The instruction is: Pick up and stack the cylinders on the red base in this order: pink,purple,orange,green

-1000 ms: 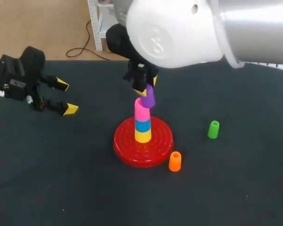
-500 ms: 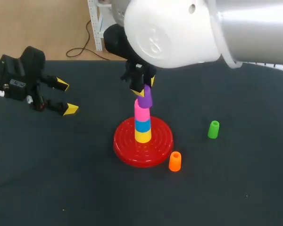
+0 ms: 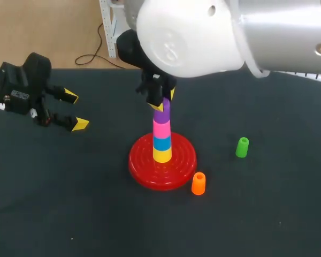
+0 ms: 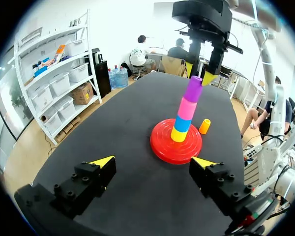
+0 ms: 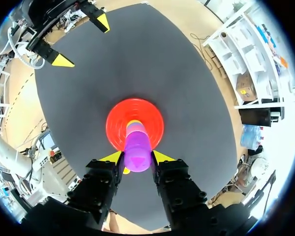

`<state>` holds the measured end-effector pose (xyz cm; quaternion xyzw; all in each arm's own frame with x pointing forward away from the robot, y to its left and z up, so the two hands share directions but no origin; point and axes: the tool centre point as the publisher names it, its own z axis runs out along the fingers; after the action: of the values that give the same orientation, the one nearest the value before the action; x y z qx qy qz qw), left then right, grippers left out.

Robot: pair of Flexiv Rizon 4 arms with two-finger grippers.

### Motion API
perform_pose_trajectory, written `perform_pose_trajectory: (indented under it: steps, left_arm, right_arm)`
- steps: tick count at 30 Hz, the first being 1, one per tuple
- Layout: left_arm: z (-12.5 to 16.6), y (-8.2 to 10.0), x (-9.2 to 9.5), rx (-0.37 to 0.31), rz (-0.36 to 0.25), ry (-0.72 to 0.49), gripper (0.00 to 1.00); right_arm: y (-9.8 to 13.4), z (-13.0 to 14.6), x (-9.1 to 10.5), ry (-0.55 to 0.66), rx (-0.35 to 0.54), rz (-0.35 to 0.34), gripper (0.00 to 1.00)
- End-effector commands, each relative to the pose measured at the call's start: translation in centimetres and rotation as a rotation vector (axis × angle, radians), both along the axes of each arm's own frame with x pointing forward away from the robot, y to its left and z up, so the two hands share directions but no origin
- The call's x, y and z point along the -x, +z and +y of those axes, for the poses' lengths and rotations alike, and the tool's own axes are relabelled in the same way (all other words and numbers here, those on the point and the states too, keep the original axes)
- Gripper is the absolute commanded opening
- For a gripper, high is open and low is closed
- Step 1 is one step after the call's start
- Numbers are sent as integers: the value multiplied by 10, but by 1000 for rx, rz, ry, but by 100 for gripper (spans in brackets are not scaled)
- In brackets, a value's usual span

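Dark counter (image 3: 69, 203), right pincer (image 3: 163, 103) clamped on purple plastic cylinder (image 3: 161, 116); probably light, rigid, slick, so grip its sides.

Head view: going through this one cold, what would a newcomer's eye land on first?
The bright tower in the middle: yellow and blue pieces under the pink cylinder on the red base, topped by the purple cylinder, which the right pincer grips from above. Next, the orange cylinder beside the base and the green cylinder standing apart to its right. The left pincer sits open at the far left, holding nothing.
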<state>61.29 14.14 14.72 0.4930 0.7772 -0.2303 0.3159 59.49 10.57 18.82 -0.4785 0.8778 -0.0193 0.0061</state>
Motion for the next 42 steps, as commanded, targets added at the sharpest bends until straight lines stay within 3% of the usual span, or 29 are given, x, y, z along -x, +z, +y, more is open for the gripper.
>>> perform_pose_trajectory:
  steps: [1,7,15,37,42]
  left_arm:
    - [0,0,-1,-4,4,0,100]
    - [0,0,-1,-4,4,0,100]
    - [0,0,-1,-4,4,0,100]
    - [0,0,-1,-4,4,0,100]
    - [0,0,-1,-4,4,0,100]
  right_arm:
    - [-3,0,-1,-5,0,3,0]
    - [-1,0,-5,-11,0,7,0]
    - [-1,7,-12,3,66,40,0]
    - [-18,-4,-1,-62,59,94,0]
    - [-16,-5,-1,-64,66,80,1]
